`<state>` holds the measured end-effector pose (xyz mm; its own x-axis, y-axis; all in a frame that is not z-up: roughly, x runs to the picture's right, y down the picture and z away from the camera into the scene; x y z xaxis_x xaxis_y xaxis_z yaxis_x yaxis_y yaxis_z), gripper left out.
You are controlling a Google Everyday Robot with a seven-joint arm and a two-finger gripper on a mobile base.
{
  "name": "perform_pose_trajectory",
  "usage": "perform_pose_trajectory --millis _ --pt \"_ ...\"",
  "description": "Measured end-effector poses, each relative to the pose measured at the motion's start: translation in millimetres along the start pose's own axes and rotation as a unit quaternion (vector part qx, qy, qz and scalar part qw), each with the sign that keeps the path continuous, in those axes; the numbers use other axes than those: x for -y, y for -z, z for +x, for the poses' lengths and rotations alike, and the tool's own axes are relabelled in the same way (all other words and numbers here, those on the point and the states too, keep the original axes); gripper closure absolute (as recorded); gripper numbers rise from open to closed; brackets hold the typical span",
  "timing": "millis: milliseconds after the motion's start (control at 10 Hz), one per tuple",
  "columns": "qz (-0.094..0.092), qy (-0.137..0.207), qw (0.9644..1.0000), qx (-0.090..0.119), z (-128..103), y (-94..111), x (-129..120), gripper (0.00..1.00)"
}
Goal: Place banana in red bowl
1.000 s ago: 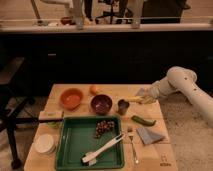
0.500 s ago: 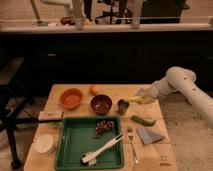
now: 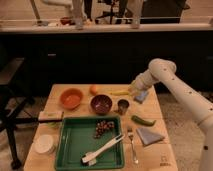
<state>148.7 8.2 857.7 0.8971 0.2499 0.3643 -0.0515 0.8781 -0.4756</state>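
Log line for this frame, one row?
gripper: holding banana | location: behind maroon bowl, beside orange | red bowl: empty | placement: not done

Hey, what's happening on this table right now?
A one-armed robot reaches in from the right. Its gripper appears to hold the banana by one end, near the back edge of the table. The red bowl sits further left and looks empty, beyond the orange and the maroon bowl. The banana is not yet in the red bowl.
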Motion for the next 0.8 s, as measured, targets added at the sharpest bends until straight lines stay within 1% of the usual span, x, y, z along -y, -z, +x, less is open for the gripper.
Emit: perform_pose_trajectory --millis 100,300,500,600,800 --pt "0.001 0.01 0.9999 0.0 -12.0 -6.1 9.2 1.0" --pt "0.011 0.021 0.9997 -0.005 -23.7 -10.1 13.0 1.0" --pt "0.022 0.018 0.9996 -0.006 -37.3 -16.3 8.9 1.0" --pt "0.025 0.015 0.9996 -0.001 -50.5 -23.6 4.3 1.0" --pt "0.021 0.013 0.9997 0.008 -67.0 -33.1 -2.7 1.0"
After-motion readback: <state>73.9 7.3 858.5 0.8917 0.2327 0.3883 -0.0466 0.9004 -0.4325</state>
